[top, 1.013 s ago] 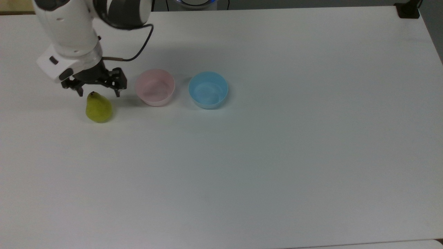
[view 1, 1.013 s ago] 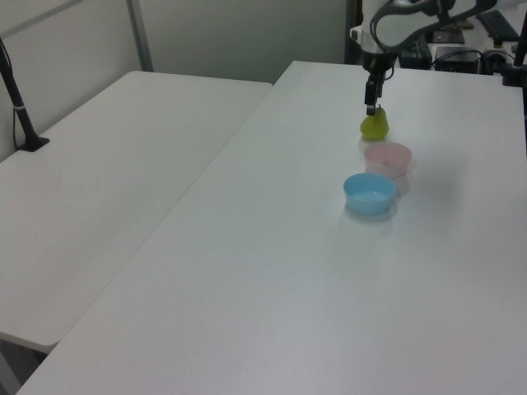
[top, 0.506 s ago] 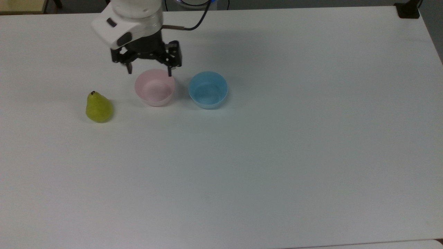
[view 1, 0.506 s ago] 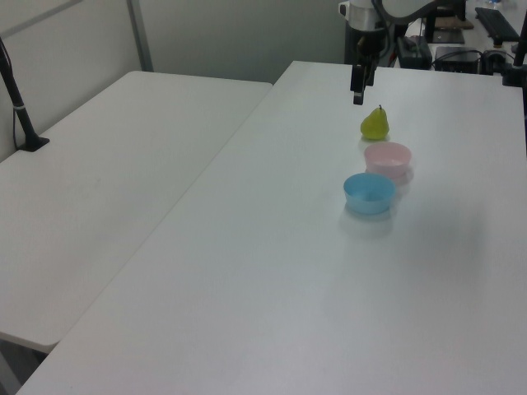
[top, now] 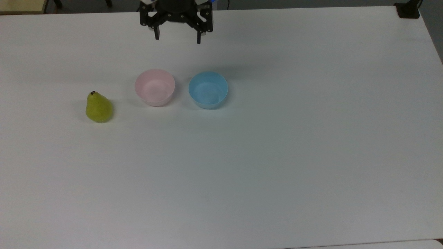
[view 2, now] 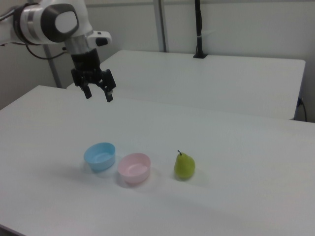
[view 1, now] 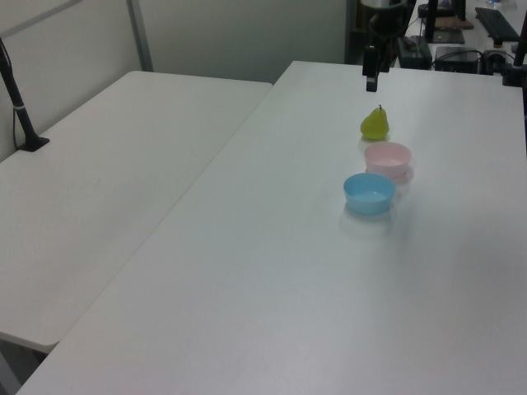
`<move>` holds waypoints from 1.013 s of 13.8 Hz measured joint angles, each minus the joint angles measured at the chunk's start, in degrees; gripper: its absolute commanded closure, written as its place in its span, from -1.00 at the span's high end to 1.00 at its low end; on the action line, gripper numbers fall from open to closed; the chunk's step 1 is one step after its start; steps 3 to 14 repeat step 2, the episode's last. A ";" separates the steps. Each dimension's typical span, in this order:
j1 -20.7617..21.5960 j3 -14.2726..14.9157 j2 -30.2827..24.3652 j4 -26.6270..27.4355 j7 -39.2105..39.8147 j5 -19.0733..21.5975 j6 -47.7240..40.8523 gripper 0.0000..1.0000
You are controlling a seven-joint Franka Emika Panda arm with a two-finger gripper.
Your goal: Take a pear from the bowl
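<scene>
The yellow-green pear (top: 99, 108) (view 1: 375, 124) (view 2: 184, 165) stands upright on the white table, outside the bowl, at the top view's left. The pale pink bowl (top: 154, 86) (view 1: 388, 159) (view 2: 134, 167) sits beside it with nothing inside. My gripper (top: 177, 37) (view 1: 371, 81) (view 2: 98, 94) hangs open and holds nothing, high above the table near its far edge in the top view, well clear of the pear and the bowl.
A light blue bowl (top: 208, 89) (view 1: 368, 192) (view 2: 100, 156) stands next to the pink one, also with nothing in it. A second white table (view 1: 107, 156) adjoins this one. A black post base (top: 407, 9) sits at the top view's far right corner.
The open gripper rose from just over the pear, swung rightward in the top view past the pink bowl, and now hangs high near the table's far edge. Pear and bowls stayed put.
</scene>
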State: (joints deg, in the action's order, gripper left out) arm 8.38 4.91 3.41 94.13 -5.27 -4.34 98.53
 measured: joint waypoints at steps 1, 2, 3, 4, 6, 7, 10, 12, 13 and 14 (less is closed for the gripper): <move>0.49 0.00 -0.69 0.05 -0.40 0.00 -0.28 1.00; 0.71 0.00 -1.06 0.09 -0.55 0.00 -0.48 1.00; 0.71 0.00 -1.06 0.09 -0.55 0.00 -0.48 1.00; 0.71 0.00 -1.06 0.09 -0.55 0.00 -0.48 1.00; 0.71 0.00 -1.06 0.09 -0.55 0.00 -0.48 1.00; 0.71 0.00 -1.06 0.09 -0.55 0.00 -0.48 1.00; 0.71 0.00 -1.06 0.09 -0.55 0.00 -0.48 1.00; 0.71 0.00 -1.06 0.09 -0.55 0.00 -0.48 1.00; 0.71 0.00 -1.06 0.09 -0.55 0.00 -0.48 1.00; 0.71 0.00 -1.06 0.09 -0.55 0.00 -0.48 1.00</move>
